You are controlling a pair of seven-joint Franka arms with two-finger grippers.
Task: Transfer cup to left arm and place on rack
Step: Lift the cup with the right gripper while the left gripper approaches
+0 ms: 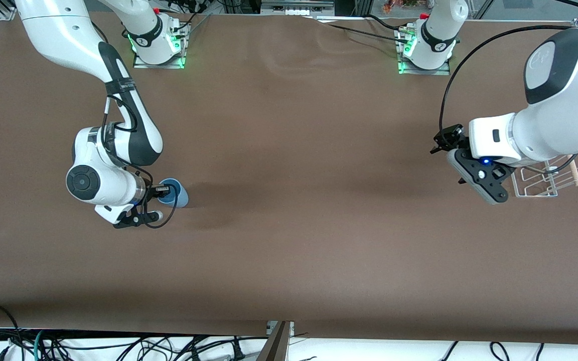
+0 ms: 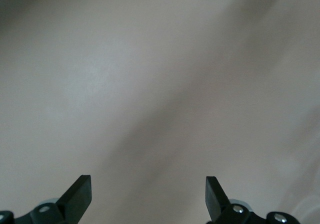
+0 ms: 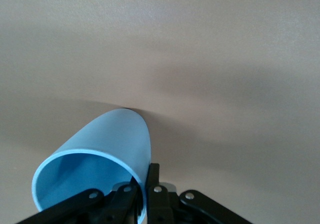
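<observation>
Brown table [image 1: 289, 240], two arms. Right pincer [image 1: 164, 190] clenched on the rim of the cup [image 1: 176, 193], toward the right arm's end of the table. Left pincer [image 2: 148, 196] released, waiting over the table next to the rack [image 1: 545, 183] at the left arm's end.

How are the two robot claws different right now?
The right claw is shut on the rim of the small light-blue plastic cup; the left claw is open and holds nothing. The right one is down at the brown table; the left waits beside the white wire rack. Both are black.
</observation>
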